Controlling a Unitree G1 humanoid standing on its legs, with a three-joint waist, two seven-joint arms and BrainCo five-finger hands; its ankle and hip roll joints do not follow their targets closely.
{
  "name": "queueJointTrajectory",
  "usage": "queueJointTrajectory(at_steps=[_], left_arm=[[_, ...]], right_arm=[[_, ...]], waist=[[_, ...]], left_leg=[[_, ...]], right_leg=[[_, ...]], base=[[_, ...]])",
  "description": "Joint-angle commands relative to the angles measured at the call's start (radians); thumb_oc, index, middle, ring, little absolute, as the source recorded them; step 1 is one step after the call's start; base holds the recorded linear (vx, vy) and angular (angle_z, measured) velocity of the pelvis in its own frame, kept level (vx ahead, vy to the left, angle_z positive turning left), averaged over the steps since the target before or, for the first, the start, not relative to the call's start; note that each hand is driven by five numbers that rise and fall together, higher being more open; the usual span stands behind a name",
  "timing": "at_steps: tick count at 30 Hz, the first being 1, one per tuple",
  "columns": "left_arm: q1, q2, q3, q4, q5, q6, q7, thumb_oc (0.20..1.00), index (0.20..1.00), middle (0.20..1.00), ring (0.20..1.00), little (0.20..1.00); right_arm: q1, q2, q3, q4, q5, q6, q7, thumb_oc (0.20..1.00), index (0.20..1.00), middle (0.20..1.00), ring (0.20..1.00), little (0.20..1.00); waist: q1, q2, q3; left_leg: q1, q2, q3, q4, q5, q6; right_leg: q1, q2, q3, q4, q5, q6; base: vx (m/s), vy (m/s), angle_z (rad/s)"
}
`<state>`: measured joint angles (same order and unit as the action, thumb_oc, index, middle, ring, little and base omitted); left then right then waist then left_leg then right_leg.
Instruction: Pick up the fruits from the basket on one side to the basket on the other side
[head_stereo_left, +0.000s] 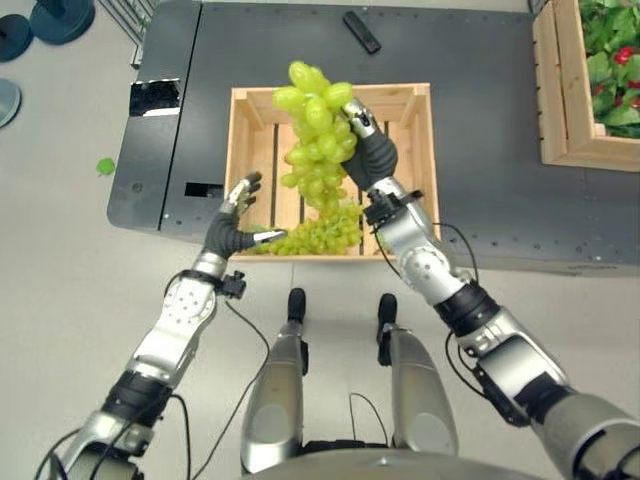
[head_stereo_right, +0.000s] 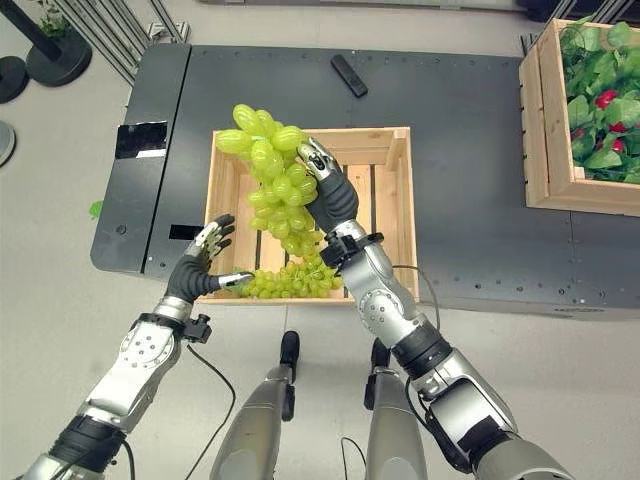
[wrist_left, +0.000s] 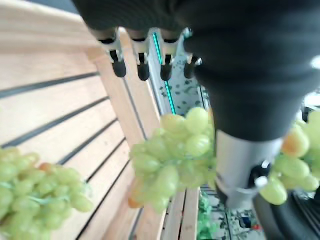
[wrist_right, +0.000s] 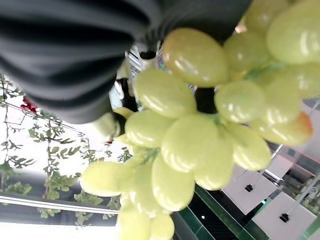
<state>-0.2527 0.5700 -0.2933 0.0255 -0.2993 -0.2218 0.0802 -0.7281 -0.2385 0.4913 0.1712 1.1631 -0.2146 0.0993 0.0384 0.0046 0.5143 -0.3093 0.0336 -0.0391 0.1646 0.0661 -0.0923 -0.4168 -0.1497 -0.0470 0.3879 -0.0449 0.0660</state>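
The right hand (head_stereo_left: 368, 150) clutched a grape bunch (head_stereo_left: 318, 130) hanging lengthwise below it over the near crate (head_stereo_left: 415, 150); the far crate (head_stereo_left: 556, 90) lay rightward; left hand (head_stereo_left: 232, 222) spread beside remaining grapes (head_stereo_left: 315, 232)

**Dark desk and what rests on it**

You have a dark desk (head_stereo_right: 470, 150) standing on a pale grey floor (head_stereo_right: 60, 330). Take the open wooden crate (head_stereo_right: 400, 200) in the middle of the desk as your landmark: it sits flat on the desk top, its near wall close to the desk's near edge. Beyond the crate, toward the far edge, a small black remote-like bar (head_stereo_right: 349, 75) lies flat, well apart from it. To the right of the crate, at the desk's right end, a second wooden crate (head_stereo_right: 535, 130) holds green leaves. Left of the crate, you see a glossy rectangular patch (head_stereo_right: 141, 139) on the desk surface. On the floor left of the desk lies a small green scrap (head_stereo_left: 105, 166).
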Motion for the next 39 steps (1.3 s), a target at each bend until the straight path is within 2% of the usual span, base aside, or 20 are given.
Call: queueJointTrajectory(at_steps=[1, 11, 23, 24, 25, 26, 39], left_arm=[[-0.018, 0.003, -0.047, -0.048, -0.007, -0.036, -0.011, 1.000, 1.000, 1.000, 1.000, 1.000], [-0.122, -0.063, -0.130, -0.047, 0.079, -0.028, 0.027, 1.000, 1.000, 1.000, 1.000, 1.000], [-0.159, -0.103, -0.177, -0.040, 0.100, -0.027, 0.050, 1.000, 1.000, 1.000, 1.000, 1.000], [-0.158, -0.099, -0.177, -0.044, 0.098, -0.028, 0.047, 0.896, 0.896, 0.896, 0.896, 0.896], [-0.159, -0.095, -0.179, -0.046, 0.097, -0.028, 0.045, 0.347, 0.347, 0.347, 0.347, 0.347], [-0.160, -0.091, -0.181, -0.049, 0.094, -0.028, 0.042, 0.200, 0.200, 0.200, 0.200, 0.200], [-0.152, -0.075, -0.189, -0.040, 0.086, -0.023, 0.028, 0.200, 0.200, 0.200, 0.200, 0.200]], right_arm=[[0.022, 0.071, 0.012, -0.091, 0.031, -0.023, 0.057, 0.200, 0.200, 0.200, 0.200, 0.200], [0.071, 0.074, 0.059, -0.108, 0.048, -0.017, 0.064, 0.200, 0.200, 0.200, 0.200, 0.200], [0.092, 0.072, 0.114, -0.123, 0.047, -0.010, 0.064, 0.200, 0.200, 0.200, 0.200, 0.200], [0.092, 0.070, 0.113, -0.125, 0.049, -0.012, 0.064, 0.200, 0.200, 0.200, 0.200, 0.200], [0.092, 0.068, 0.111, -0.124, 0.050, -0.014, 0.063, 0.200, 0.200, 0.200, 0.200, 0.200], [0.092, 0.067, 0.110, -0.123, 0.050, -0.015, 0.063, 0.200, 0.200, 0.200, 0.200, 0.200], [0.090, 0.069, 0.106, -0.108, 0.058, -0.020, 0.054, 0.200, 0.200, 0.200, 0.200, 0.200]], waist=[[-0.028, -0.063, -0.129], [-0.048, -0.088, -0.142], [-0.059, -0.096, -0.146], [-0.059, -0.097, -0.146], [-0.060, -0.097, -0.146], [-0.060, -0.097, -0.146], [-0.061, -0.098, -0.153]], left_leg=[[0.007, -0.029, -0.020, 0.045, -0.085, 0.035], [-0.005, -0.024, -0.019, 0.053, -0.088, 0.033], [-0.008, -0.022, -0.015, 0.050, -0.089, 0.033], [-0.009, -0.022, -0.015, 0.052, -0.089, 0.033], [-0.010, -0.022, -0.015, 0.053, -0.090, 0.034], [-0.010, -0.021, -0.014, 0.053, -0.090, 0.034], [-0.015, -0.021, -0.014, 0.059, -0.091, 0.034]], right_leg=[[0.031, -0.031, -0.006, -0.104, 0.060, 0.060], [0.025, -0.028, 0.002, -0.104, 0.057, 0.058], [0.023, -0.023, 0.005, -0.112, 0.059, 0.057], [0.022, -0.023, 0.007, -0.112, 0.061, 0.057], [0.021, -0.023, 0.008, -0.112, 0.061, 0.057], [0.021, -0.023, 0.009, -0.113, 0.062, 0.057], [0.020, -0.022, 0.014, -0.113, 0.065, 0.058]], base=[[0.00, 0.000, 0.00], [0.00, -0.001, 0.01], [0.00, 0.000, 0.00], [0.00, 0.000, 0.00], [0.00, 0.000, 0.00], [0.00, 0.000, 0.00], [0.00, 0.000, 0.00]])
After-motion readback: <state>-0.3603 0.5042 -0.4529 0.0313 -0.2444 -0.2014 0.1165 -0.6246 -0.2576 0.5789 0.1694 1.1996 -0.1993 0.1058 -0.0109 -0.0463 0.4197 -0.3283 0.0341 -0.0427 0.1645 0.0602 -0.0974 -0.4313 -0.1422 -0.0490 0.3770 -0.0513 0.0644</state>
